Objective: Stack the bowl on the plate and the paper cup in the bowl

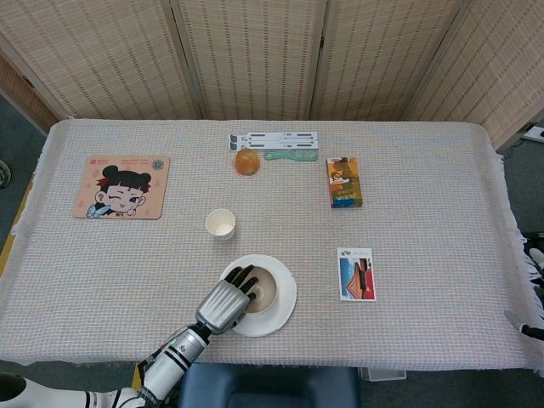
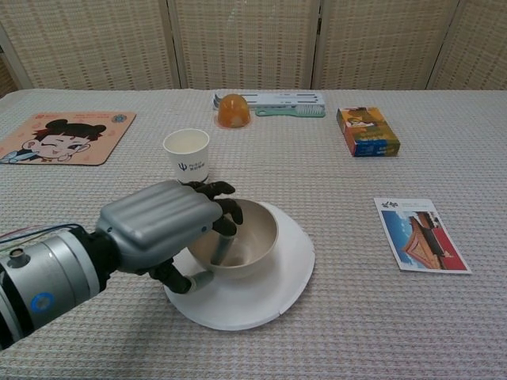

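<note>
A beige bowl [image 1: 265, 287] [image 2: 252, 229] stands on the white plate [image 1: 282, 313] [image 2: 273, 297] near the table's front edge. My left hand [image 1: 224, 304] [image 2: 158, 224] grips the bowl's left rim, with fingers hooked inside it and the thumb outside, low against the plate. The white paper cup [image 1: 220, 224] [image 2: 187, 155] stands upright on the cloth just behind the plate and slightly left, apart from the hand. My right hand shows only in part, at the right edge of the head view.
A cartoon mat [image 1: 121, 186] lies at the far left. An orange jelly cup [image 1: 246, 161], a white rack and a green comb [image 1: 291, 155] sit at the back. An orange box [image 1: 343, 182] and a picture card [image 1: 356, 274] lie to the right.
</note>
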Motion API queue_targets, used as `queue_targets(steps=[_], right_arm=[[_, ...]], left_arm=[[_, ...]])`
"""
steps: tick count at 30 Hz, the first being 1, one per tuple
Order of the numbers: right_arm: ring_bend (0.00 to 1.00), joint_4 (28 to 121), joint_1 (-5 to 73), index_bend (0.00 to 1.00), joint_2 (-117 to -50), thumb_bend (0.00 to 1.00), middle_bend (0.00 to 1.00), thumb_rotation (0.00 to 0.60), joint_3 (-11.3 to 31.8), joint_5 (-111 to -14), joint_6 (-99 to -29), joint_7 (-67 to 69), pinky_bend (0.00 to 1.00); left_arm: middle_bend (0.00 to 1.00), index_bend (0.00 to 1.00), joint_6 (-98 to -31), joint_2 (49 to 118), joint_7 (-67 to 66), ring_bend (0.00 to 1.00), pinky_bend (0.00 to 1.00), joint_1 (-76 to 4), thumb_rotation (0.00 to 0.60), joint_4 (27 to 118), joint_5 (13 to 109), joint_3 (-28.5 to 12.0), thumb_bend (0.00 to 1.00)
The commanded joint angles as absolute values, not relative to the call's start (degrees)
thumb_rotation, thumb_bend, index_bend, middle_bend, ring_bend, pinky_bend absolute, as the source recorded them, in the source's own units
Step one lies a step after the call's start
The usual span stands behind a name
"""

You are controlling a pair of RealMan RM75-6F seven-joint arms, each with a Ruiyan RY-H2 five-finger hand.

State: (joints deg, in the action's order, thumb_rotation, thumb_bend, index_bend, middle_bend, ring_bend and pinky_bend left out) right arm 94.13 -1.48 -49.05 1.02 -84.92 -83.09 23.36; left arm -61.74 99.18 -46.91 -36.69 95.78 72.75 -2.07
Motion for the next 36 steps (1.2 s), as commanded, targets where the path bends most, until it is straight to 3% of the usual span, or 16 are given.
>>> queue_targets(steps=[1, 10, 18, 25, 31, 36], right_arm=[[0.00, 94.2, -1.5, 0.00, -49.0, 0.21, 0.00, 0.600, 1.0, -85.0, -83.2, 23.3, 0.00], [0.00, 94.2, -1.5, 0.00, -49.1, 0.21, 0.00, 0.600, 1.0, -84.9, -83.1, 23.1, 0.00], [0.00, 94.5, -1.4, 0.00, -49.2, 0.21, 0.00, 0.600, 1.1, -84.5, -82.9, 22.4, 0.00], [0.00, 95.0, -1.1, 0.00, -49.4, 0.21, 0.00, 0.600, 1.3, -83.8, -82.2, 21.2, 0.00], [0.00, 95.6, -1.0, 0.00, -49.6, 0.21, 0.00, 0.600, 1.5, -83.2, -82.0, 19.6, 0.00], [0.00, 96.1, -0.5, 0.00, -49.8, 0.21, 0.00, 0.600, 1.4, -83.1, -81.2, 18.0, 0.00]], left_arm=[[0.24, 0.54, -62.0, 99.2, -47.1, 0.02, 0.17, -36.7, 0.600, 96.0, 72.6, -2.0, 0.35], [0.24, 0.38, -63.8, 98.4, -49.8, 0.01, 0.17, -36.5, 0.600, 98.7, 72.2, -1.9, 0.24], [0.24, 0.36, -67.0, 94.8, -55.4, 0.01, 0.17, -35.9, 0.600, 105.6, 70.8, -2.1, 0.24], [0.24, 0.35, -71.5, 86.7, -57.1, 0.01, 0.17, -34.3, 0.600, 114.1, 70.8, -3.1, 0.24], [0.24, 0.33, -72.6, 78.0, -53.8, 0.01, 0.17, -34.0, 0.600, 120.1, 67.9, -6.5, 0.24], [0.23, 0.29, -66.2, 73.9, -49.1, 0.01, 0.17, -37.9, 0.600, 119.4, 57.9, -11.6, 0.24]])
